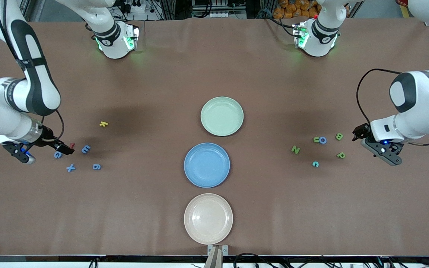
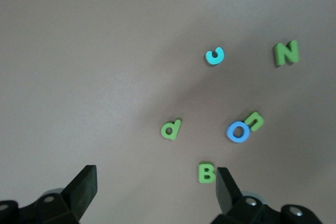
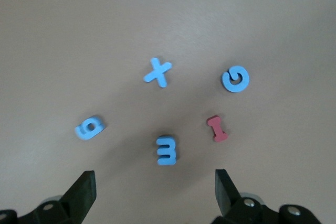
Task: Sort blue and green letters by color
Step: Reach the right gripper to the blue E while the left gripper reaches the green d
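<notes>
Both pincers hang wide open and empty. Left pincer (image 1: 376, 143) hovers over the worktop's (image 1: 132, 208) left-arm end, just beside the green B (image 1: 339, 136); right pincer (image 1: 41, 150) hovers over the right-arm end, above the blue G (image 1: 57, 154) and red letter (image 1: 72, 145).

Brown covering spreads flat over the whole worktop, its front edge running along a rail nearest the camera; cables and racks show above the arm bases.

Three plates stand in a row down the middle, apart from each other: green plate (image 1: 222, 115) farthest from the camera, blue plate (image 1: 206, 165) next, beige plate (image 1: 208, 218) nearest.

Toward the left-arm end lie green N (image 1: 295, 149), green P (image 1: 340, 155), green U (image 1: 316, 139) touching blue O (image 1: 323, 140), and a teal letter (image 1: 315, 163) nearest the camera.

Toward the right-arm end lie blue E (image 1: 85, 149), blue X (image 1: 70, 168), blue 6 (image 1: 96, 166), and a yellow letter (image 1: 103, 124) farther from the camera, apart from them.

Wide bare stretches of worktop separate each cluster from the plates, and more lies between the letters and the front edge.
</notes>
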